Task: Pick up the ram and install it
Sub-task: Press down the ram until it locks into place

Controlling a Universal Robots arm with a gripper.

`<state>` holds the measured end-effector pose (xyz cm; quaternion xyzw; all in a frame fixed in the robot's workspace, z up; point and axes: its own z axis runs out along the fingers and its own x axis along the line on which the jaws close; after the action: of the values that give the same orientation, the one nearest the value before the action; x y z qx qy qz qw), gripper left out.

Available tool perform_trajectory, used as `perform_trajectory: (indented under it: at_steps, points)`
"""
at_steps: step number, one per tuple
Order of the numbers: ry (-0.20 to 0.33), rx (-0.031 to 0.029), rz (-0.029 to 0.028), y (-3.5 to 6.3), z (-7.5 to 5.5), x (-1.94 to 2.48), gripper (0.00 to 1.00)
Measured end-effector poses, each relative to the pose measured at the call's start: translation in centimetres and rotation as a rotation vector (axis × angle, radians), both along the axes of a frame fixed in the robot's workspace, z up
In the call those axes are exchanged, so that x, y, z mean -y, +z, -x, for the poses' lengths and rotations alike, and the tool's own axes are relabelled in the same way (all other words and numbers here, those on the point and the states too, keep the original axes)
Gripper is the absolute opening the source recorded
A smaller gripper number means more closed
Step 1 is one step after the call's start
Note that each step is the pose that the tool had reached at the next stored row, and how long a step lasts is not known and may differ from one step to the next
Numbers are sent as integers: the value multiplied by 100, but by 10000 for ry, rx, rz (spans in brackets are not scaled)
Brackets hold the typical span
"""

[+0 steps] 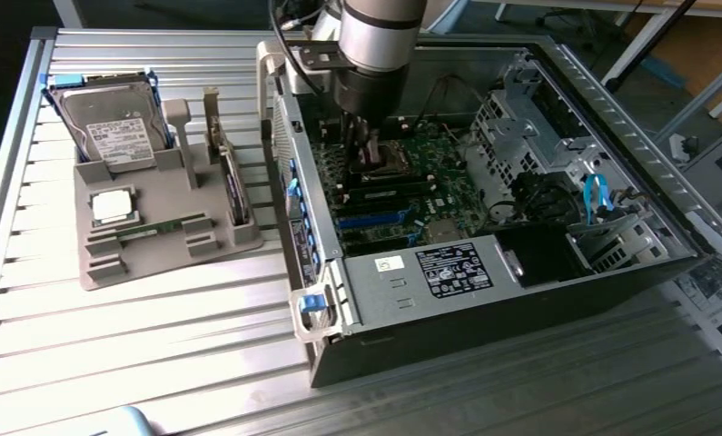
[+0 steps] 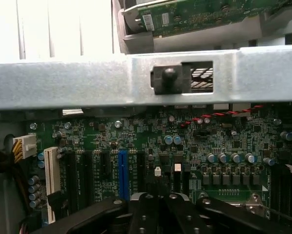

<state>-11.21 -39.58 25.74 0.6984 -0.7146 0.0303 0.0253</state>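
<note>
The ram [image 1: 154,229] is a thin green stick lying in a slot at the front of the grey holder [image 1: 106,263], at the exterior view's left, outside the computer case. My gripper [image 1: 367,156] is far from it, lowered inside the open case just above the motherboard [image 1: 391,186]. In the wrist view my gripper [image 2: 158,207] has its black fingers [image 2: 141,212] pressed together over the green board, near the blue slot [image 2: 123,173]. I see nothing held between them.
The holder also carries a hard drive [image 1: 113,127], a square silver CPU [image 1: 113,204] and an upright expansion card [image 1: 227,173], whose green board [image 2: 199,14] shows beyond the case's metal wall [image 2: 87,80]. Drive cages [image 1: 519,118] and cables [image 1: 597,195] crowd the case's right side.
</note>
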Motion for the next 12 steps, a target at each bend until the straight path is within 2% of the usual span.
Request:
perform_trajectory:
  at_steps: [6, 12]
  points:
    - [0, 0, 1, 80, 0, 0, 11]
    - [0, -2, 0, 93, -37, 0, 11]
